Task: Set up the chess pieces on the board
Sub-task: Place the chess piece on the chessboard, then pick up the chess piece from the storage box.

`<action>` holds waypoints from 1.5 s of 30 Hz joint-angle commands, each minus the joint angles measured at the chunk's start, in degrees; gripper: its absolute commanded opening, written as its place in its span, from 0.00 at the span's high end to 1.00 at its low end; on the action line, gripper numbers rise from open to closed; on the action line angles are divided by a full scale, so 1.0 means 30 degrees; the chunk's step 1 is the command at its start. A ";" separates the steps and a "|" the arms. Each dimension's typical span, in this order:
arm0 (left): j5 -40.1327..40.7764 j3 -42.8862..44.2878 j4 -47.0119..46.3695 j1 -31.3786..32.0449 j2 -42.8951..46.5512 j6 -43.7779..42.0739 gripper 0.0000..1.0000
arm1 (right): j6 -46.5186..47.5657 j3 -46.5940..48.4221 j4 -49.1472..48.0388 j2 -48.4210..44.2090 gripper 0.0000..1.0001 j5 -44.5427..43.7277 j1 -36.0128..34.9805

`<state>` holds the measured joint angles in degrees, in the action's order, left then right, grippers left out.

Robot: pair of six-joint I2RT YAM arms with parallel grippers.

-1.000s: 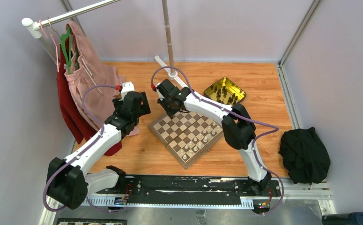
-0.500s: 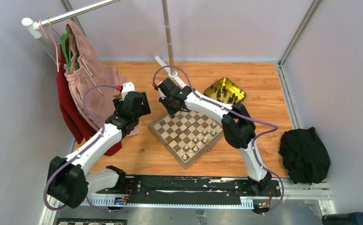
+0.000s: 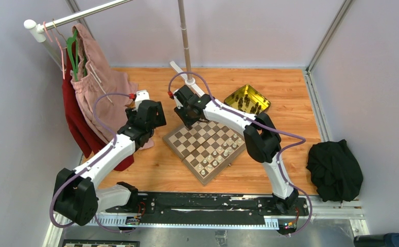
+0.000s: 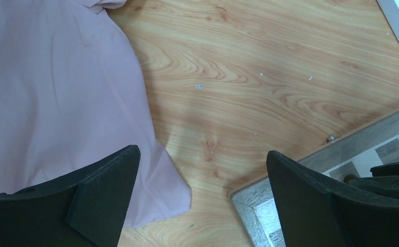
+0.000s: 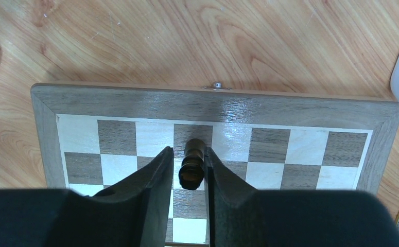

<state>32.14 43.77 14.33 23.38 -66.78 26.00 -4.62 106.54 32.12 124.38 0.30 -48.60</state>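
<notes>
Left gripper (image 4: pixel 200 154) spread wide above the tabletop (image 4: pixel 248 77), holding nothing; board (image 5: pixel 135 100) further right; right gripper (image 5: pixel 188 150) astride a dark brown chess piece (image 5: pixel 192 167), upright on an edge-row square, jaws a sliver wider than it; small, turned, glossy; probably light, rigid, easily toppled; best pinched below the head.

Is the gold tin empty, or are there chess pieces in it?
Not empty: the gold tin holds several dark chess pieces, visible from above.
</notes>
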 commanded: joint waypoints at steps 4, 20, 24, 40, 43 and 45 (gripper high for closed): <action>0.0155 0.0869 -0.0059 -0.0087 -0.0270 0.0013 0.00 | 0.0397 0.1003 0.0450 0.0381 0.64 0.0352 0.0130; 0.0288 0.1758 0.0078 -0.0087 -0.0450 0.0146 0.00 | 0.0415 0.0553 0.0348 -0.1681 0.63 -0.1199 0.1079; 0.0362 0.2194 -0.0058 -0.0087 -0.0811 0.0217 0.00 | 0.0322 0.0500 0.0309 -0.2904 0.62 -0.1722 0.2217; -0.0099 0.2342 -0.0561 -0.0087 -0.1618 0.0225 0.00 | -0.0478 -0.5041 -0.1298 -0.6716 0.62 -0.2291 0.9784; -0.0201 0.2443 -0.0684 -0.0087 -0.2001 0.0158 0.00 | -0.0475 -0.5246 -0.1382 -0.6247 0.62 -0.2015 1.0671; -0.0225 0.2580 -0.0703 -0.0087 -0.2228 0.0098 0.00 | -0.0453 -0.5294 -0.1436 -0.5867 0.63 -0.1822 1.1099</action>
<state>31.66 50.13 13.47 23.38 -72.05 26.37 -5.26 91.35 28.23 105.01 -6.83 -17.26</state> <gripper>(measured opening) 0.997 0.376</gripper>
